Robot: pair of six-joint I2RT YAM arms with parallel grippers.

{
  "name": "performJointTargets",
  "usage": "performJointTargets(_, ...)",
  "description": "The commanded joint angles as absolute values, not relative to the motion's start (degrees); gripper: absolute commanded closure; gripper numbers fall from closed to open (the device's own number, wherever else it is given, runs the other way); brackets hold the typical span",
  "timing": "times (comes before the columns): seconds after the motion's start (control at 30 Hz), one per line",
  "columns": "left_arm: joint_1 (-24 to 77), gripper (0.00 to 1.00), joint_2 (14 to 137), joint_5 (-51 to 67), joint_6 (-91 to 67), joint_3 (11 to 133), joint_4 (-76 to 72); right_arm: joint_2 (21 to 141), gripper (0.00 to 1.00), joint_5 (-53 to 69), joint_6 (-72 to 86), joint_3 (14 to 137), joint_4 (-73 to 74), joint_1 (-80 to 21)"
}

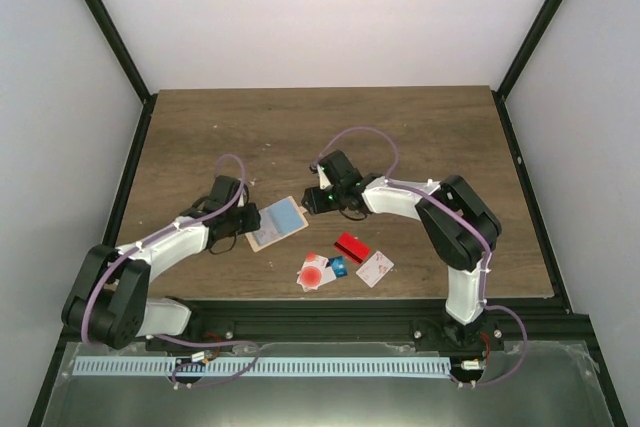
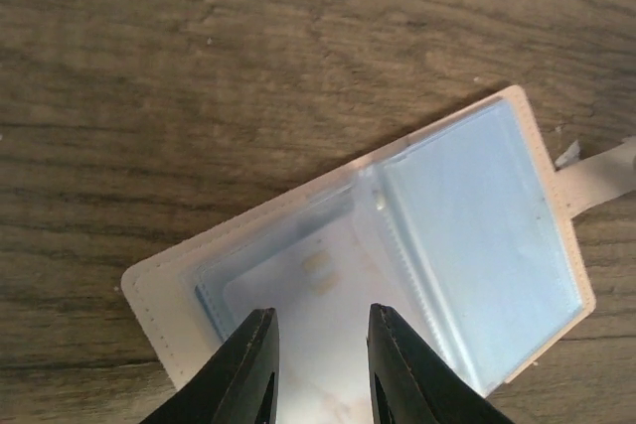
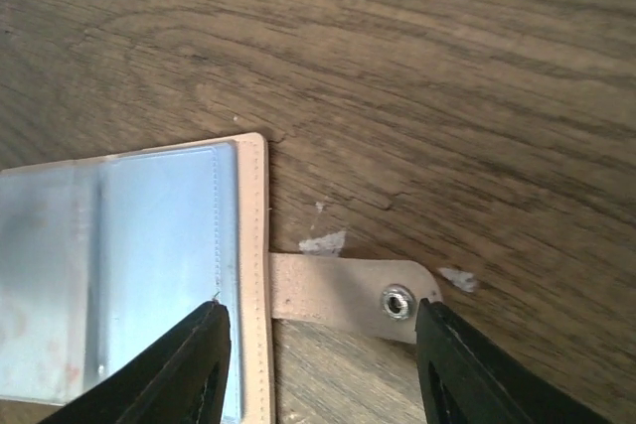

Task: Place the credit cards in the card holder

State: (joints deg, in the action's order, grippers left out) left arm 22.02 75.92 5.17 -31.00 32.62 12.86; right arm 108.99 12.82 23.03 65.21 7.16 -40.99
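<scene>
The card holder [image 1: 278,222], a stitched beige rectangle with clear plastic sleeves, lies open and flat on the wood-grain table [image 1: 300,127], with the loose credit cards [image 1: 340,262] just to its near right. The left gripper [image 2: 320,315] angles low over its left end, fingers narrowly parted above a white chip card [image 2: 298,290]; whether it is gripping cannot be told. Only the right wrist view shows the strap tab [image 3: 328,295] with its metal snap [image 3: 398,301], straddled untouched by the wide-released right gripper [image 3: 320,310].

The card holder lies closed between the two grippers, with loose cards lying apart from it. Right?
No: the card holder lies open, clear sleeves up, as the left wrist view shows. It does lie between the left gripper and the right gripper, with loose cards lying apart from it.
</scene>
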Motion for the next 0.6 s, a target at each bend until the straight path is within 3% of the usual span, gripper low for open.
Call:
performJointTargets(0.0,23.1,0.73,76.4,2.9,-29.8,35.5,14.6,106.3,0.46,7.8,21.3,66.1,8.5,-41.0)
performJointTargets(0.33,24.1,0.72,76.0,1.7,-29.9,37.2,16.1,109.2,0.47,9.7,21.1,66.8,7.9,-40.0)
performJointTargets(0.57,24.8,0.73,75.8,2.2,-29.8,37.4,16.2,111.0,0.91,17.5,21.0,66.4,3.7,-39.5)
